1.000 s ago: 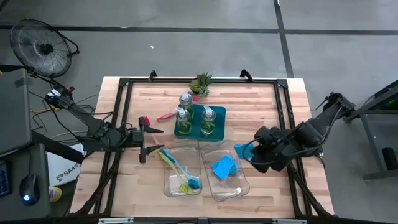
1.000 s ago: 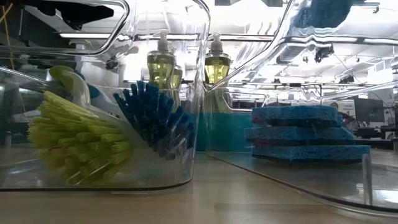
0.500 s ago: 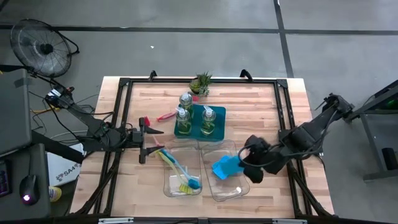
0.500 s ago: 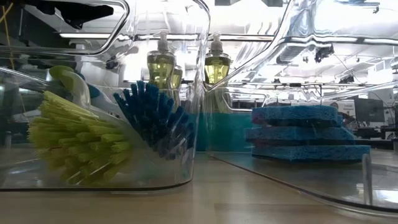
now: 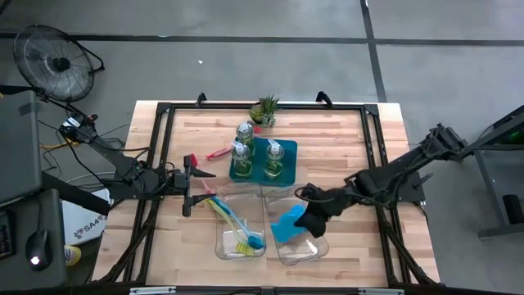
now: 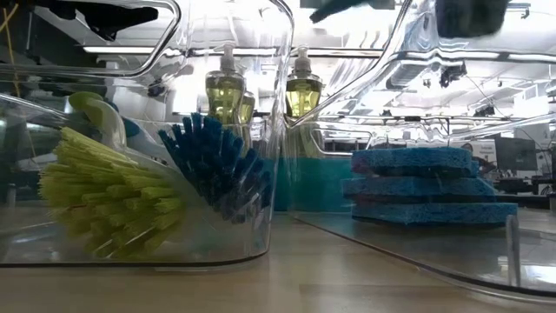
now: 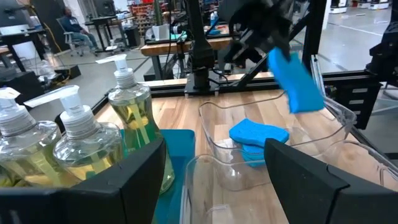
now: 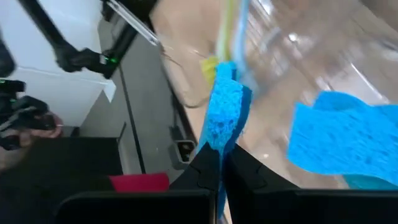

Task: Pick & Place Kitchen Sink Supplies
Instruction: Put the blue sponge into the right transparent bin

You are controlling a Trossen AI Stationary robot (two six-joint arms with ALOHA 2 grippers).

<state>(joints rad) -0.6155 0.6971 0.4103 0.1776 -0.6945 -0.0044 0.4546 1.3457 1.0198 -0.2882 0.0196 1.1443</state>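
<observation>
Sponge (image 5: 288, 224) pinched in fully closed right gripper (image 5: 309, 220) has swung from table edge to over sponge bin (image 5: 321, 246), so drop is next; left gripper (image 5: 199, 183) idle, part open, empty.

Table (image 5: 344, 135) — tray (image 5: 286, 152), bins (image 5: 223, 238) (plant (image 5: 264, 109))

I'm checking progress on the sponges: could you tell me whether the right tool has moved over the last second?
Yes. The right tool, shut on a blue sponge, has swung leftward from beside the clear bin to over it, toward the brush bin.
</observation>
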